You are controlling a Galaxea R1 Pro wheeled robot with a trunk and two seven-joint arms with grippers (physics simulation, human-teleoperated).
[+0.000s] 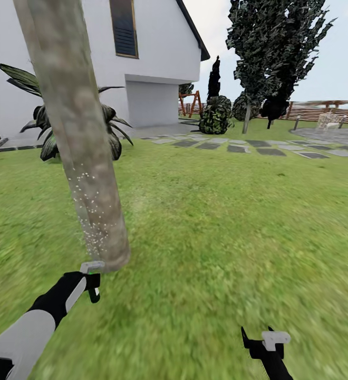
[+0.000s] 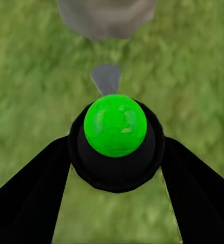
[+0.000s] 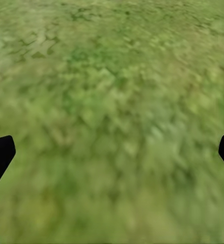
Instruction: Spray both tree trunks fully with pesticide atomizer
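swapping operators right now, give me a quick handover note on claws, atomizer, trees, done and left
Left claw: shut on the pesticide atomizer, nozzle aimed at the near tree trunk.
Right claw: open, holding nothing, over the grass.
Done: atomizer picked up; whitish pesticide specks on the lower part of this trunk.
Left: no specks seen on the upper trunk; then spray the second tree, far across the lawn by the paving.
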